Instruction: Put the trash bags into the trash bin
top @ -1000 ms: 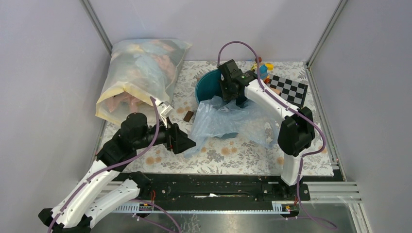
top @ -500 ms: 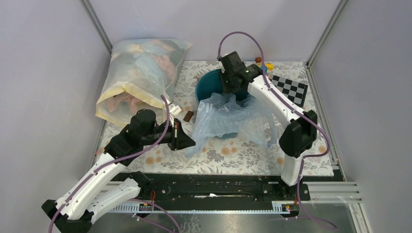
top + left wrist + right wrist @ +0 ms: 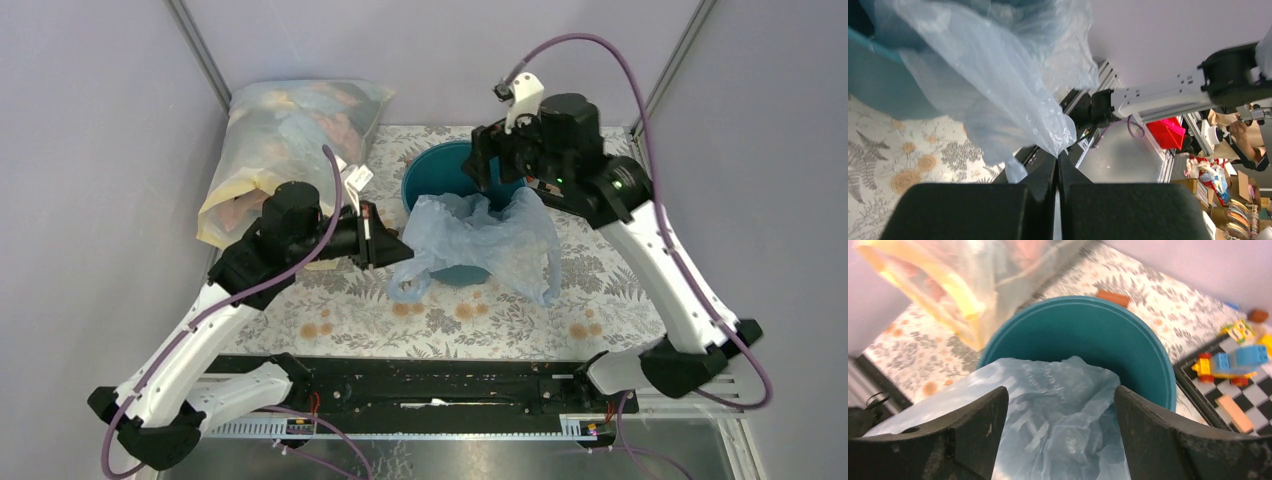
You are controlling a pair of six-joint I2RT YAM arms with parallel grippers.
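Observation:
The pale-blue trash bag (image 3: 480,240) lies crumpled over the near rim of the teal trash bin (image 3: 435,175), partly inside it and partly hanging down its front. My left gripper (image 3: 400,250) is shut on the bag's left edge; in the left wrist view the film (image 3: 998,80) tapers into the closed tips of that gripper (image 3: 1058,156), with the bin wall (image 3: 878,85) at the left. My right gripper (image 3: 490,165) hovers open above the bin's far side. In the right wrist view the right gripper (image 3: 1060,390) frames the bag (image 3: 1058,415) and the bin (image 3: 1083,330) without touching either.
A large clear yellowish bag stuffed with cloth (image 3: 290,150) leans in the back left corner, close to the bin. A checkerboard with toy bricks (image 3: 1233,362) lies right of the bin, and a small brown block (image 3: 1113,297) lies behind it. Walls close in on three sides.
My right gripper opened, let go of the bag and rose up. My left gripper shut on the bag's left edge and moved up toward the bin.

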